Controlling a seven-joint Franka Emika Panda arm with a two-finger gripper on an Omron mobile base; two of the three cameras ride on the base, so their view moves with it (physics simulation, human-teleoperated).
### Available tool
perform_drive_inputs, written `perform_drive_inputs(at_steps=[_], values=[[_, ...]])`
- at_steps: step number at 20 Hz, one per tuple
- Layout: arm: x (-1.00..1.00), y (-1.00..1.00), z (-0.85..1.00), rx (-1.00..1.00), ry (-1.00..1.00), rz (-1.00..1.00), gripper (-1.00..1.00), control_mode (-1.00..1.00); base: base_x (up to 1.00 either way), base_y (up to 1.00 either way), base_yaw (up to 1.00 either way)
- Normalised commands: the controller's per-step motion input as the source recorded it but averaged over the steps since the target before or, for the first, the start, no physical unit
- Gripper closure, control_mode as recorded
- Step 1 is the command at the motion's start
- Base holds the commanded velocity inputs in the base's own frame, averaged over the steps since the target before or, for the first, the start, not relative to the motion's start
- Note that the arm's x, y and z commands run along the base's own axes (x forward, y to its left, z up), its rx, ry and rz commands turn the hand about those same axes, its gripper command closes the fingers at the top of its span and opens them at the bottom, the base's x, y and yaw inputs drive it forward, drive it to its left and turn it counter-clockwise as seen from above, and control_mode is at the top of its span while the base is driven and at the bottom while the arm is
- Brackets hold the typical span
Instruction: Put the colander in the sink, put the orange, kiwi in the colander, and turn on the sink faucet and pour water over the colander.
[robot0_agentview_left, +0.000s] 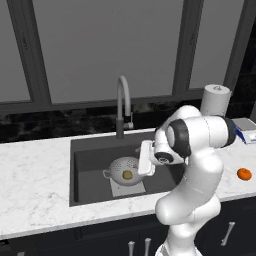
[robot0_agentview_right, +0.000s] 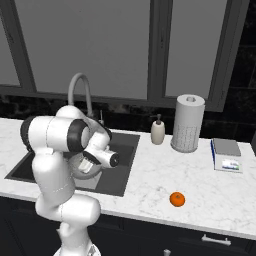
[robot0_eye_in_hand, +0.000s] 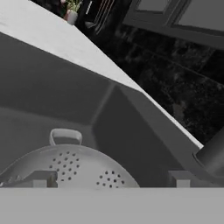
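White marble counter (robot0_agentview_left: 35, 185) under tall dark-framed windows (robot0_agentview_left: 100, 45), black stone backsplash behind. Dark sink (robot0_agentview_left: 90, 150) set in the counter.

Hidden or unclear:
- Gripper (robot0_eye_in_hand: 111, 177) — in the hand view just two small grey fingertips (robot0_eye_in_hand: 43, 178) at the bottom edge, standing wide apart, nothing between them. From the base cameras the hand is visible next to the wrist; it sits low over the sink's right half.
- Colander (robot0_agentview_left: 125, 171) upright on the lighter square at the sink bottom; its right rim is covered by the arm in the left base view, and in the right base view it is mostly behind the arm. In the hand view its lower part is cut off; one loop handle shows on the far rim.
- Kiwi (robot0_agentview_left: 128, 174) lies inside the colander, a small brownish spot, detail too coarse to say more.
- Faucet (robot0_agentview_left: 122, 107) behind the sink, spout arched toward the basin; whether water runs cannot be told.

Around:
- Orange (robot0_agentview_right: 177, 199) on the counter right of the sink, well apart from the colander, near the front edge.
- Soap dispenser (robot0_agentview_right: 158, 130) just beside paper towel roll (robot0_agentview_right: 188, 123) by the backsplash.
- Small scale-like device (robot0_agentview_right: 226, 154) further right
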Motion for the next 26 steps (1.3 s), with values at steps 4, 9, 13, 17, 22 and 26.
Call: perform_drive_inputs(at_steps=[4,9,13,17,22,26], values=[[-0.28,-0.39,0.98,0.01,-0.03,0.0,-1.0,-1.0,0.0,0.0,0.0],[-0.6,-0.31,1.0,0.0,-0.06,0.0,-1.0,-1.0,0.0,0.0,0.0],[-0.97,-0.21,1.0,0.0,-0.17,-0.01,-1.0,-1.0,0.0,0.0,0.0],[-0.93,-0.15,1.0,0.0,-0.19,-0.1,-1.0,-1.0,0.0,0.0,0.0],[-0.57,-0.22,1.0,-0.03,0.0,-0.17,-1.0,-1.0,0.0,0.0,0.0],[-0.61,-0.36,0.69,-0.14,0.1,-0.2,-1.0,-1.0,0.0,0.0,0.0]])
